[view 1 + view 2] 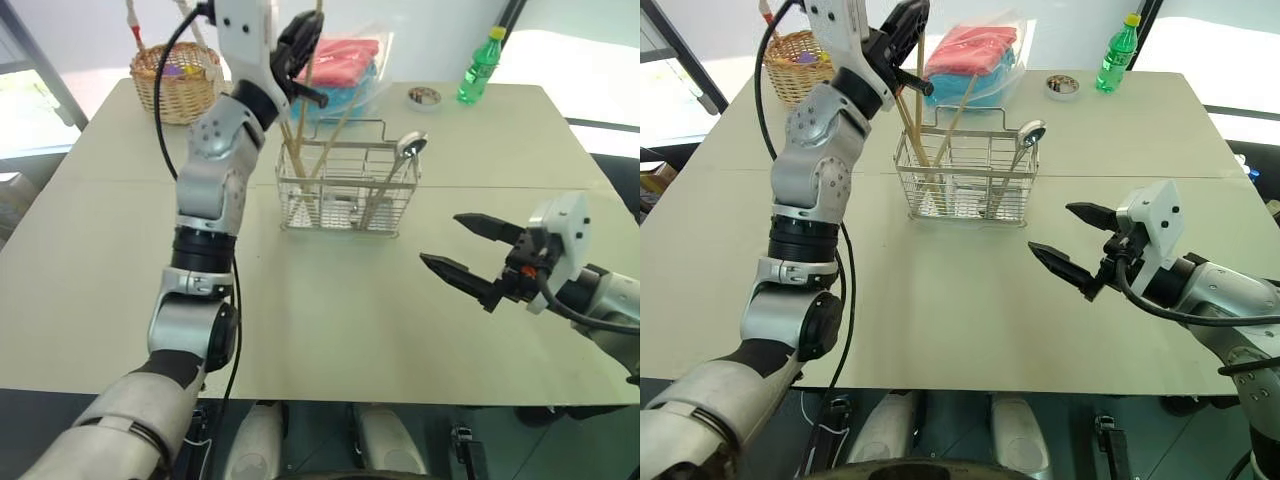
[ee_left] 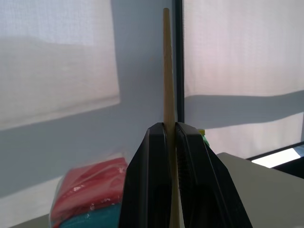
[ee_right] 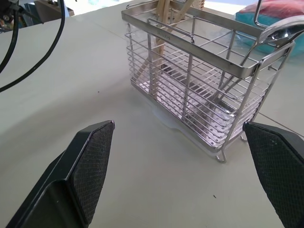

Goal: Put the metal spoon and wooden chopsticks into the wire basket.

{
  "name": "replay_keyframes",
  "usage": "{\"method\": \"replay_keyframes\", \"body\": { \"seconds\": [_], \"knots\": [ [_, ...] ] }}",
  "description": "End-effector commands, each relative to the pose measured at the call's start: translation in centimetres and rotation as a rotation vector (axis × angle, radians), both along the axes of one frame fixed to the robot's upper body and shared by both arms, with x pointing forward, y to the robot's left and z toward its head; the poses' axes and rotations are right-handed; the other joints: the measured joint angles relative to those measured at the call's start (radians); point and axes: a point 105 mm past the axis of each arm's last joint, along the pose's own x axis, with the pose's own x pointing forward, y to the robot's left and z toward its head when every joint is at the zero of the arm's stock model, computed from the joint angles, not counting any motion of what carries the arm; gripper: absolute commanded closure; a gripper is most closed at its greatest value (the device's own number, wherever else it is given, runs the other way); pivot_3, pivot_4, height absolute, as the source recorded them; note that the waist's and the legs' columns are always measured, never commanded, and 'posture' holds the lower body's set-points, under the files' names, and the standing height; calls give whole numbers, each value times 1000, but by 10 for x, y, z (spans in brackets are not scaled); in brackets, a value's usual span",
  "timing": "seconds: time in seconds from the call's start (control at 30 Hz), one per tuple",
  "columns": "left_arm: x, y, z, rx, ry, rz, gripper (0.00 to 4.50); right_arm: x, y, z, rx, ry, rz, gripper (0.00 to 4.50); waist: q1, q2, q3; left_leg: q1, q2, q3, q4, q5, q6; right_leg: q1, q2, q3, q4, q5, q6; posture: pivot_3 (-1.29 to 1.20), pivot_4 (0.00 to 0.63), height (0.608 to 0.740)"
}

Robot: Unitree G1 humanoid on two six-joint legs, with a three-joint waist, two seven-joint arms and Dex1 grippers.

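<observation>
Wire basket point(image 1: 347, 190): stands upright mid-table, toward the far half; the pink and blue bag close behind it and the left arm beside its left end, with the widest open tabletop on its near side
Metal spoon point(image 1: 408, 146): already inside the basket at its right end, leaning, bowl up above the rim
Wooden chopsticks point(image 1: 300, 165): several sticks stand slanted in the basket's left part, tips well above the rim
Left gripper point(image 1: 298, 52): raised above the basket's left end, fingers point(image 2: 152, 180) clamped tight on one chopstick, which runs up between them in the left wrist view; its lower end reaches down toward the basket, exact resting point hard to tell
Right gripper point(image 1: 465, 252): jaws spread wide, holding nothing, hovering over bare table near and to the right of the basket, pointing toward it
Table point(image 1: 330, 330): pale, flat; broad free strip along the near edge and the left side
Far edge: wicker basket point(image 1: 177, 80) at the left corner, pink and blue bag point(image 1: 343, 62) behind the wire basket, small round tin point(image 1: 424, 96), green bottle point(image 1: 481, 66) to the right
</observation>
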Motion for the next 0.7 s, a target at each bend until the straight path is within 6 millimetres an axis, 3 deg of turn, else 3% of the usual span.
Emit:
{"method": "replay_keyframes", "body": {
  "seconds": [0.03,0.1,0.2,0.4,0.43,0.57,0.7],
  "knots": [
    [-8,-4,3,-17,-16,-14,4471,-3,1,13,-16,-59,4,0,0,0,0,0,0,0,0,0,0,0,0,0,0,0,0,0,150,740],
    [-10,-6,-4,-18,3,-24,4471,-2,1,14,-14,-59,4,0,0,0,0,0,0,0,1,0,0,0,0,0,0,0,0,0,150,740],
    [-10,-5,-11,-23,23,-25,3466,-1,0,16,-11,-62,4,0,0,0,0,0,0,0,1,0,0,0,0,0,0,0,0,0,150,740],
    [-12,-4,-7,-33,26,-35,331,1,2,16,-6,-64,8,0,1,0,0,0,0,0,1,0,0,1,0,0,0,0,0,0,150,740],
    [-12,-3,-5,-42,29,-33,92,1,2,16,-6,-63,8,0,0,0,0,0,0,0,1,0,0,1,0,0,0,0,0,0,150,740],
    [-9,6,4,-75,41,-19,92,3,2,15,-4,-61,10,0,0,0,0,0,0,0,1,0,0,1,0,0,0,0,0,0,150,740],
    [-3,40,29,-111,73,-1,92,5,0,13,-5,-59,8,0,-6,0,0,0,0,0,1,0,0,0,1,0,0,0,0,0,150,740]
  ]
}}
